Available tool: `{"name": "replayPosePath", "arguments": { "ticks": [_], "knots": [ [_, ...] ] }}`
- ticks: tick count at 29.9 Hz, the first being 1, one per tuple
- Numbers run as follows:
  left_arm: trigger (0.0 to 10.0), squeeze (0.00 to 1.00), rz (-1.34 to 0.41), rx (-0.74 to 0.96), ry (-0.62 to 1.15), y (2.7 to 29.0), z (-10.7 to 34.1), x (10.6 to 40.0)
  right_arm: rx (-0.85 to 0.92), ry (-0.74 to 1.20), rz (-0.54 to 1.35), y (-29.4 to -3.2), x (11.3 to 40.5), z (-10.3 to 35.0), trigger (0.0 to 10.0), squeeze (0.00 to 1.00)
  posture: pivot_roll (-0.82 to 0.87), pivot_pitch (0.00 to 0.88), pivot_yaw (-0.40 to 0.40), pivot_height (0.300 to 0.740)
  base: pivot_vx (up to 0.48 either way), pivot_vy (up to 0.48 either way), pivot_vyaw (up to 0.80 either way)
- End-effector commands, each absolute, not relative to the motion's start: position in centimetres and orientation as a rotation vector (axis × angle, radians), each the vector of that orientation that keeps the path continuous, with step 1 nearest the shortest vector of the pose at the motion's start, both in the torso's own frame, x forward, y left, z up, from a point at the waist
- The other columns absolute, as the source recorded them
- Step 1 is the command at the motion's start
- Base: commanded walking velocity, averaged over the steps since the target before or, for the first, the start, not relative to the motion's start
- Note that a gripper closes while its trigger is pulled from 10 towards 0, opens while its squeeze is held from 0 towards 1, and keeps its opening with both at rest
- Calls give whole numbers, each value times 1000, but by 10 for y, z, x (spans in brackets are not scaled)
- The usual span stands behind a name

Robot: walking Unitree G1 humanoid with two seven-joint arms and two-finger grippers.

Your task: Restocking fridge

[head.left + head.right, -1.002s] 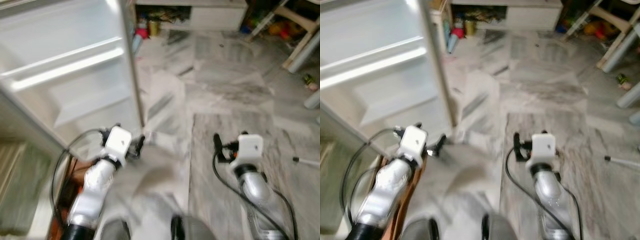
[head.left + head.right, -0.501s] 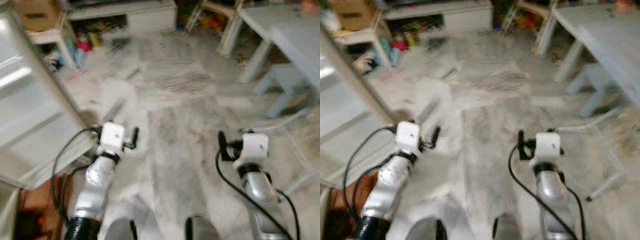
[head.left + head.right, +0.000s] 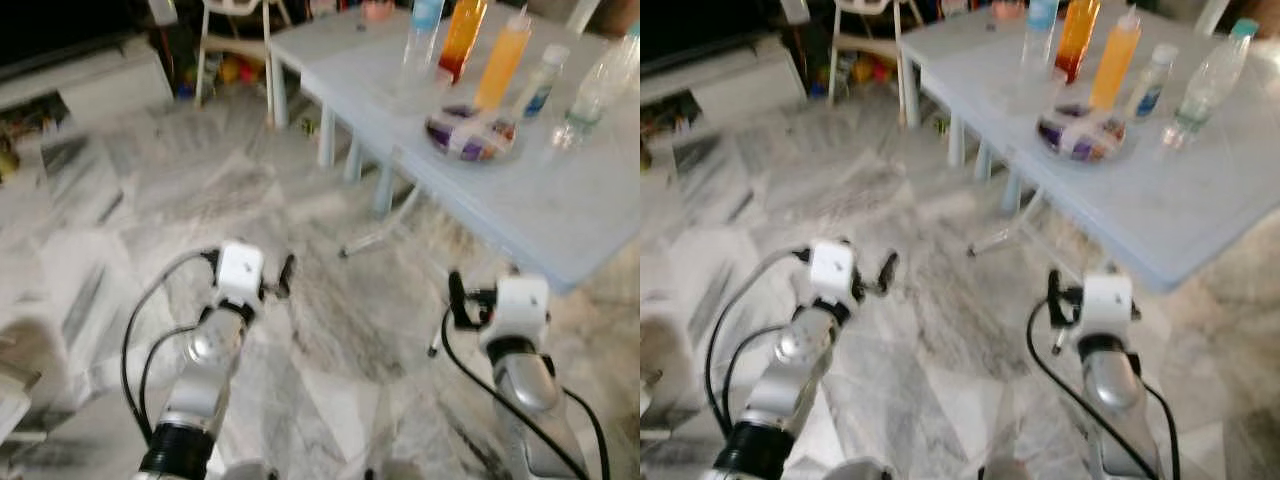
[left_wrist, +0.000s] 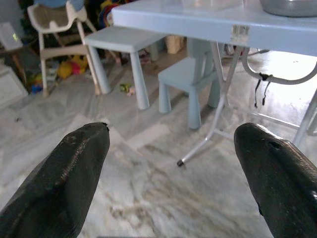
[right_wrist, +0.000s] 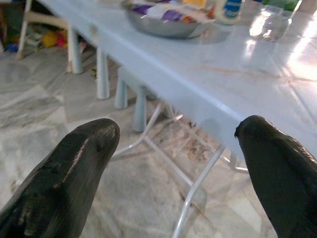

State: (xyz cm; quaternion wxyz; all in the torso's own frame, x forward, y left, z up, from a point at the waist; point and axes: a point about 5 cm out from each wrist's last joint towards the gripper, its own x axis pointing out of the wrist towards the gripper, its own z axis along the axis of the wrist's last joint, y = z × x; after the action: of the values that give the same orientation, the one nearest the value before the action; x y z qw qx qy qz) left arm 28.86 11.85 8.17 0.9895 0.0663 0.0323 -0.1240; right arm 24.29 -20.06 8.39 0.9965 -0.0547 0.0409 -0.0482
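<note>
A pale blue folding table [image 3: 560,215] stands ahead to my right. On it are two orange bottles [image 3: 502,62], a clear bottle [image 3: 424,20], a small blue-labelled bottle [image 3: 545,80], a clear water bottle [image 3: 590,95] and a metal bowl [image 3: 470,135] of packets. My left gripper [image 3: 250,262] hangs open over the marble floor, well short of the table. My right gripper [image 3: 500,285] is open too, just short of the table's near edge [image 5: 198,99]. Both hold nothing.
The table's white metal legs [image 3: 385,225] reach the floor between my arms. A small blue child's table [image 4: 131,39] and chair [image 4: 185,74] sit beyond it, with a high chair [image 4: 54,20] and toys. A low white cabinet [image 3: 90,85] stands far left.
The whole view has swung right: the open fridge door has left the picture and the table with bottles has come in. Both arms keep the same raised pose.
</note>
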Motion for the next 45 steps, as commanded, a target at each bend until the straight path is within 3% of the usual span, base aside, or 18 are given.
{"name": "replayPosePath", "arguments": {
  "ticks": [1,6,15,27,33,45],
  "knots": [
    [10000,0,-221,156,69,127,79,289,-99,70,-70,-192,246,86,10000,0,-33,108,38,740,0,420,0],
    [10000,0,-162,136,14,133,88,292,-115,62,-63,-191,249,89,10000,0,-27,108,41,740,0,431,0],
    [10000,0,-119,59,27,146,85,281,-112,62,-55,-189,245,91,10000,0,-33,119,46,740,0,467,-800],
    [10000,0,-186,35,19,130,84,282,-110,67,-75,-192,241,89,10000,0,-50,97,55,740,0,457,-800],
    [10000,0,-220,23,10,126,84,283,-109,55,-70,-190,245,93,10000,0,-53,92,52,740,339,327,-700],
    [10000,0,-208,-22,18,115,82,279,-115,50,-55,-189,245,93,10000,0,-54,89,55,740,404,258,0]
  ]
}}
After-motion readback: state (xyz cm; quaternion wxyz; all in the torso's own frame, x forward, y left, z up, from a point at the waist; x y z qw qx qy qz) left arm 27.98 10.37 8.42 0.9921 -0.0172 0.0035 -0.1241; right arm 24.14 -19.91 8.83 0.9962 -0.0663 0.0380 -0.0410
